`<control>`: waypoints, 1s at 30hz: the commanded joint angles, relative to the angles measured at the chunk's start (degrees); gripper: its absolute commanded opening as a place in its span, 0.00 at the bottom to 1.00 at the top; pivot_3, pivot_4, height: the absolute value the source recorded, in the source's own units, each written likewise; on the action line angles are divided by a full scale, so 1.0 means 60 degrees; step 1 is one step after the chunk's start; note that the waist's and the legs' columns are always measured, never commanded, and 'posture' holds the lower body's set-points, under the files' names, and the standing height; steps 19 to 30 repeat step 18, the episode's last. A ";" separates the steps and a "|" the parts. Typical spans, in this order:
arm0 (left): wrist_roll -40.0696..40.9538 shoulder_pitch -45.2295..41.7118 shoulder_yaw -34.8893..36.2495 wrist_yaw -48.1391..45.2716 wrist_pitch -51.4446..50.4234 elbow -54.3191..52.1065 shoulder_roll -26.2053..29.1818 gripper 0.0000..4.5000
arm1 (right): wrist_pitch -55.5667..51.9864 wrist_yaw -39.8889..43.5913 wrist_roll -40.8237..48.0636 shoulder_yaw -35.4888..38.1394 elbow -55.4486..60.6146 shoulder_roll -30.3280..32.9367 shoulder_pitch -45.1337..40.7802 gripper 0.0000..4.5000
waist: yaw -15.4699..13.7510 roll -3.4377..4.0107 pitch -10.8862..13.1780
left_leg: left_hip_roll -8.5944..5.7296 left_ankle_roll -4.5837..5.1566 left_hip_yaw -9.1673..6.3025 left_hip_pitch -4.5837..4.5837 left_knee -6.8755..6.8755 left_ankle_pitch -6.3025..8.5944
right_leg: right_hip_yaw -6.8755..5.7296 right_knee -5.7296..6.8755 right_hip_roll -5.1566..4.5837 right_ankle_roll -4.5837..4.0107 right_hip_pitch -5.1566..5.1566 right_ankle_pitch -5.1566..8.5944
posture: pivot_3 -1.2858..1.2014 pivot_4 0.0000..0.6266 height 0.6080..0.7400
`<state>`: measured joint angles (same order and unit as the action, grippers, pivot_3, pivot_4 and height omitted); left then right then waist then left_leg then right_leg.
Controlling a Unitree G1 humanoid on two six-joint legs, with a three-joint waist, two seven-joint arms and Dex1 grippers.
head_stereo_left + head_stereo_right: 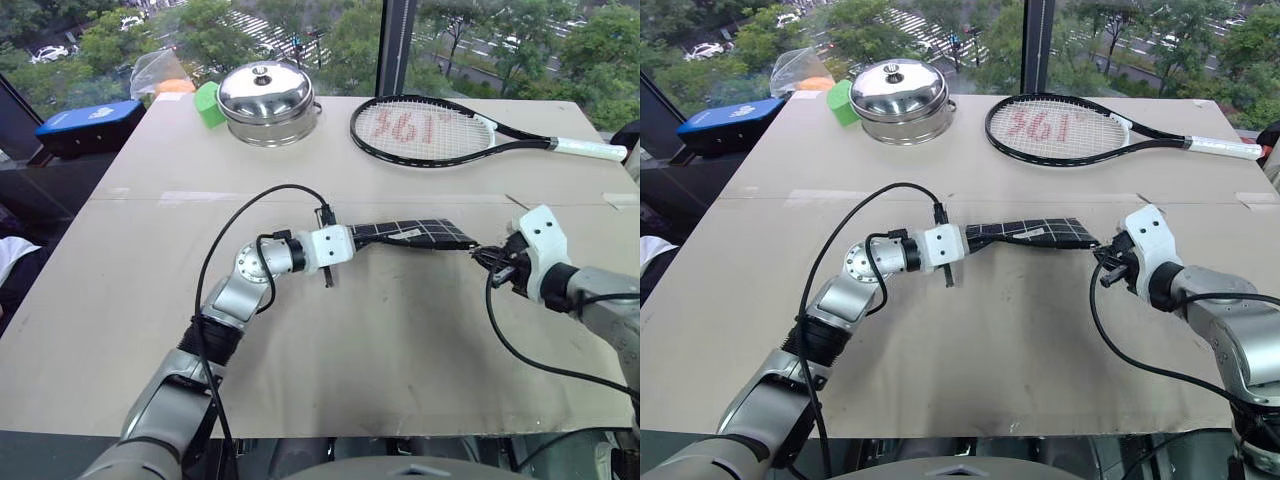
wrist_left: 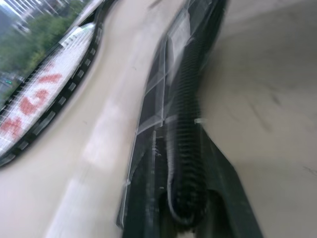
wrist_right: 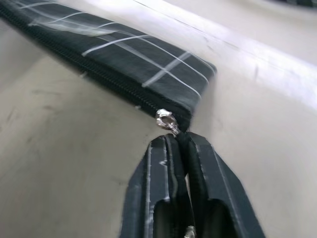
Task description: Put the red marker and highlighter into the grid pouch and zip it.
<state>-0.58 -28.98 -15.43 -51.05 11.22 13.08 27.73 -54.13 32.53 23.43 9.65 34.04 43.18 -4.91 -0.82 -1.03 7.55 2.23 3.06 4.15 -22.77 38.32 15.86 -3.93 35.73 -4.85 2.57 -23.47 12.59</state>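
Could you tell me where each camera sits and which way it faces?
Left and right eye views: on the head, looking down over both arms at the table, racket and pot.
Left wrist view: along the grid pouch; racket shared with the head views.
Right wrist view: along the right pincer, shut at the zipper pull; the pouch is shared by every view.

both arms are built of silver-grey metal segments joined by black ribbed collars. white housings are mounted at the wrists. thin black cables are looped along each forearm. the left hand (image 1: 362, 238) and right hand (image 1: 487, 258) are fitted with black fingers.
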 commanded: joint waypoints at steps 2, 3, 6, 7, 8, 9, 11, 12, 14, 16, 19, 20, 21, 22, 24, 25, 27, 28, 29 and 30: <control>0.2568 0.1055 0.1262 -0.1403 -0.2133 -0.1523 0.0739 0.50 | 0.2200 0.1433 0.0344 0.1595 0.0424 0.0026 0.1825 0.50 | 0.0017 -0.0006 -0.0001 | 0.0005 0.0000 -0.0001 -0.0002 -0.0001 0.0001 | 0.0001 -0.0004 -0.0004 0.0007 0.0001 0.0004 | 0.52 0.24 1.00; 0.3171 0.1387 0.1509 -0.1654 -0.2932 -0.1934 0.1009 0.64 | 0.2732 0.1797 0.0391 0.1967 0.0418 -0.0011 0.2362 0.63 | 0.0021 -0.0006 0.0001 | 0.0003 -0.0002 0.0003 0.0000 -0.0001 0.0000 | 0.0004 0.0003 -0.0005 0.0010 -0.0001 0.0005 | 0.52 0.24 1.00; 0.4503 0.2450 0.2341 -0.2187 -0.4467 -0.2903 0.1803 0.96 | 0.4064 0.2852 0.0696 0.3157 0.0313 -0.0276 0.3787 0.96 | 0.0012 -0.0005 0.0000 | 0.0007 0.0000 -0.0003 0.0014 0.0000 0.0002 | 0.0001 0.0005 -0.0004 0.0013 0.0008 0.0008 | 0.52 0.24 1.00; 0.4876 0.2922 0.2695 -0.2364 -0.4818 -0.3216 0.2140 0.99 | 0.4550 0.3294 0.0851 0.3680 0.0282 -0.0413 0.4315 0.99 | 0.0013 -0.0002 0.0004 | 0.0012 0.0000 -0.0004 0.0026 -0.0001 0.0003 | -0.0001 0.0005 -0.0004 0.0030 0.0016 0.0021 | 0.52 0.24 1.00; 0.5145 0.3383 0.3024 -0.2492 -0.5033 -0.3531 0.2424 0.99 | 0.5149 0.3592 0.0825 0.4163 0.0200 -0.0557 0.4770 0.99 | 0.0009 0.0001 0.0005 | 0.0014 0.0000 -0.0004 0.0022 -0.0002 0.0003 | -0.0001 0.0005 -0.0007 0.0040 0.0012 0.0030 | 0.52 0.24 1.00; 0.5347 0.3768 0.3300 -0.2528 -0.5249 -0.3808 0.2638 0.99 | 0.5628 0.3853 0.0809 0.4552 0.0108 -0.0678 0.5154 0.99 | 0.0007 0.0004 0.0006 | 0.0015 -0.0001 -0.0004 0.0028 -0.0003 0.0004 | 0.0000 0.0005 -0.0007 0.0039 0.0014 0.0035 | 0.52 0.24 1.00; 0.5650 0.4439 0.3773 -0.2536 -0.5625 -0.4272 0.2990 0.99 | 0.6365 0.4264 0.0803 0.5210 -0.0042 -0.0894 0.5821 0.99 | -0.0008 0.0008 0.0008 | 0.0015 -0.0001 -0.0003 0.0031 -0.0002 0.0004 | 0.0002 0.0005 -0.0011 0.0008 0.0015 0.0055 | 0.52 0.24 1.00; 0.5747 0.4832 0.4043 -0.2533 -0.5763 -0.4515 0.3161 0.99 | 0.6726 0.4446 0.0857 0.5569 -0.0104 -0.1032 0.6146 0.99 | -0.0018 0.0006 0.0008 | 0.0013 -0.0002 -0.0002 0.0035 0.0000 0.0004 | 0.0002 0.0005 -0.0014 0.0008 0.0015 0.0056 | 0.52 0.24 1.00; 0.5855 0.5344 0.4390 -0.2460 -0.5904 -0.4873 0.3338 0.99 | 0.7188 0.4669 0.0985 0.5997 -0.0213 -0.1180 0.6551 0.99 | -0.0023 0.0008 0.0009 | 0.0013 -0.0003 -0.0002 0.0043 0.0001 0.0005 | 0.0003 0.0003 -0.0024 0.0008 0.0016 0.0058 | 0.52 0.24 1.00; 0.6117 0.5959 0.4793 -0.2508 -0.6059 -0.5282 0.3423 0.99 | 0.7450 0.4811 0.0973 0.6233 -0.0385 -0.1232 0.6884 0.99 | -0.0019 0.0016 0.0011 | 0.0011 -0.0005 -0.0001 0.0045 0.0001 0.0006 | 0.0006 0.0002 -0.0037 0.0007 0.0016 0.0058 | 0.52 0.24 1.00; 0.6084 0.6183 0.4920 -0.2524 -0.5929 -0.5494 0.3405 0.99 | 0.7620 0.4853 0.0900 0.6189 -0.0562 -0.1201 0.6974 0.99 | -0.0015 0.0017 0.0011 | 0.0013 -0.0006 0.0000 0.0047 0.0001 0.0007 | 0.0009 0.0002 -0.0052 0.0005 0.0015 0.0058 | 0.52 0.24 1.00; 0.6084 0.6183 0.4920 -0.2524 -0.5929 -0.5494 0.3405 0.99 | 0.7620 0.4853 0.0900 0.6189 -0.0562 -0.1201 0.6974 0.99 | -0.0015 0.0017 0.0011 | 0.0013 -0.0006 0.0000 0.0047 0.0001 0.0007 | 0.0009 0.0002 -0.0052 0.0005 0.0015 0.0058 | 0.52 0.24 1.00; 0.6084 0.6183 0.4920 -0.2524 -0.5929 -0.5494 0.3405 0.99 | 0.7620 0.4853 0.0900 0.6189 -0.0562 -0.1201 0.6974 0.99 | -0.0015 0.0017 0.0011 | 0.0013 -0.0006 0.0000 0.0047 0.0001 0.0007 | 0.0009 0.0002 -0.0052 0.0005 0.0015 0.0058 | 0.52 0.24 1.00; 0.6084 0.6183 0.4920 -0.2524 -0.5929 -0.5494 0.3405 0.99 | 0.7620 0.4853 0.0900 0.6189 -0.0562 -0.1201 0.6974 0.99 | -0.0015 0.0017 0.0011 | 0.0013 -0.0006 0.0000 0.0047 0.0001 0.0007 | 0.0009 0.0002 -0.0052 0.0005 0.0015 0.0058 | 0.52 0.24 1.00; 0.6084 0.6183 0.4920 -0.2524 -0.5929 -0.5494 0.3405 0.99 | 0.7620 0.4853 0.0900 0.6189 -0.0562 -0.1201 0.6974 0.99 | -0.0015 0.0017 0.0011 | 0.0013 -0.0006 0.0000 0.0047 0.0001 0.0007 | 0.0009 0.0002 -0.0052 0.0005 0.0015 0.0058 | 0.52 0.24 1.00; 0.6084 0.6183 0.4920 -0.2524 -0.5929 -0.5494 0.3405 0.99 | 0.7620 0.4853 0.0900 0.6189 -0.0562 -0.1201 0.6974 0.99 | -0.0015 0.0017 0.0011 | 0.0013 -0.0006 0.0000 0.0047 0.0001 0.0007 | 0.0009 0.0002 -0.0052 0.0005 0.0015 0.0058 | 0.52 0.24 1.00; 0.6084 0.6183 0.4920 -0.2524 -0.5929 -0.5494 0.3405 0.99 | 0.7620 0.4853 0.0900 0.6189 -0.0562 -0.1201 0.6974 0.99 | -0.0015 0.0017 0.0011 | 0.0013 -0.0006 0.0000 0.0047 0.0001 0.0007 | 0.0009 0.0002 -0.0052 0.0005 0.0015 0.0058 | 0.52 0.24 1.00; 0.6084 0.6183 0.4920 -0.2524 -0.5929 -0.5494 0.3405 0.99 | 0.7620 0.4853 0.0900 0.6189 -0.0562 -0.1201 0.6974 0.99 | -0.0015 0.0017 0.0011 | 0.0013 -0.0006 0.0000 0.0047 0.0001 0.0007 | 0.0009 0.0002 -0.0052 0.0005 0.0015 0.0058 | 0.52 0.24 1.00; 0.6084 0.6183 0.4920 -0.2524 -0.5929 -0.5494 0.3405 0.99 | 0.7620 0.4853 0.0900 0.6189 -0.0562 -0.1201 0.6974 0.99 | -0.0015 0.0017 0.0011 | 0.0013 -0.0006 0.0000 0.0047 0.0001 0.0007 | 0.0009 0.0002 -0.0052 0.0005 0.0015 0.0058 | 0.52 0.24 1.00; 0.6084 0.6183 0.4920 -0.2524 -0.5929 -0.5494 0.3405 0.99 | 0.7620 0.4853 0.0900 0.6189 -0.0562 -0.1201 0.6974 0.99 | -0.0015 0.0017 0.0011 | 0.0013 -0.0006 0.0000 0.0047 0.0001 0.0007 | 0.0009 0.0002 -0.0052 0.0005 0.0015 0.0058 | 0.52 0.24 1.00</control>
